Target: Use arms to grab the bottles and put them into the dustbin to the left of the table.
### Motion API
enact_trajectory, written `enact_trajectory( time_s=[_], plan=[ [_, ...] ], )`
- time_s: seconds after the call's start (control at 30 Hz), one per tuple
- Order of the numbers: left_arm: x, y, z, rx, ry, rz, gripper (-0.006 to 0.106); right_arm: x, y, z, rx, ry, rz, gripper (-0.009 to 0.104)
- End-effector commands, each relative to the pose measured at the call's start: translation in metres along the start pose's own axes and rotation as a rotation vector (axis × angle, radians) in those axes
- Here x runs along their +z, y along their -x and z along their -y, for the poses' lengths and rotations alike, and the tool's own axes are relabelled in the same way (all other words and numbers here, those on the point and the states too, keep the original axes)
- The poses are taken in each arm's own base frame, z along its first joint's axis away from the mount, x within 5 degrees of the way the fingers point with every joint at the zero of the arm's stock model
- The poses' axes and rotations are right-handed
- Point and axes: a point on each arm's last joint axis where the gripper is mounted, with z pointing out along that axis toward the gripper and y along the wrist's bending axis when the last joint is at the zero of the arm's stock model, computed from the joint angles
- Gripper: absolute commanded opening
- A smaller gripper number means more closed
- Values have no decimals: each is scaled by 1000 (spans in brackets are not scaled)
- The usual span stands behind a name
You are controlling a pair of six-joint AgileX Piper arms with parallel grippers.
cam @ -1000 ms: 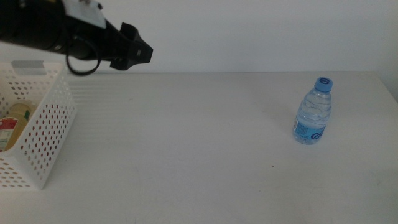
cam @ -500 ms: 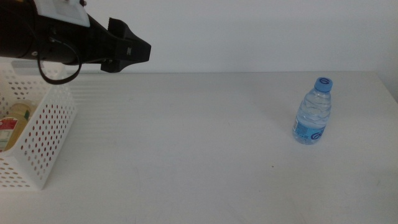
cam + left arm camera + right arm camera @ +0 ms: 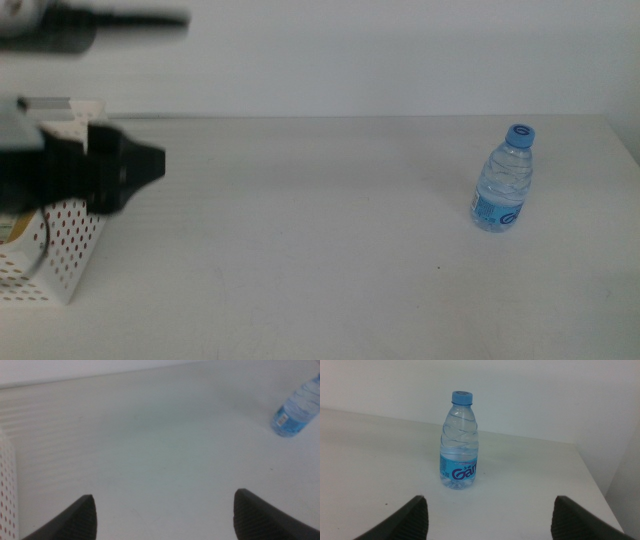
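A small clear water bottle (image 3: 503, 180) with a blue cap stands upright at the right of the white table (image 3: 320, 240); it also shows in the left wrist view (image 3: 299, 407) and the right wrist view (image 3: 460, 442). My left gripper (image 3: 150, 165) hangs blurred at the left, just beside the white perforated dustbin (image 3: 65, 245), far from the bottle. Its jaws stand wide apart in the left wrist view (image 3: 165, 515) with nothing between them. My right gripper (image 3: 490, 515) is open, facing the bottle from a short distance, and is out of the middle view.
The dustbin's holed wall (image 3: 6, 495) shows at the edge of the left wrist view. A bit of yellow and red shows inside the bin (image 3: 10, 228). The table's right edge (image 3: 625, 140) runs just past the bottle.
The left arm moved leftward, still high above the table and blurred by motion. The bottle stayed put.
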Motion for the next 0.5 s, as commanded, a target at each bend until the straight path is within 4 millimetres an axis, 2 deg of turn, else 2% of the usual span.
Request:
enact_trajectory(
  time_s=[0.0,0.1,0.2,0.37,0.47],
  plan=[
    [-7,0,-1,-22,-1,151,90,-3,12,2,-10,-22,117,64],
    [-5,-22,-2,-14,-2,156,90,-3,12,2,-10,-22,117,64],
    [-4,-38,6,36,-51,192,90,-3,12,2,-10,-22,117,64],
    [-2,-49,20,166,-130,312,90,-3,12,2,-10,-22,117,64],
    [0,-51,23,175,-147,359,90,-3,12,2,-10,-22,117,64]
  ],
)
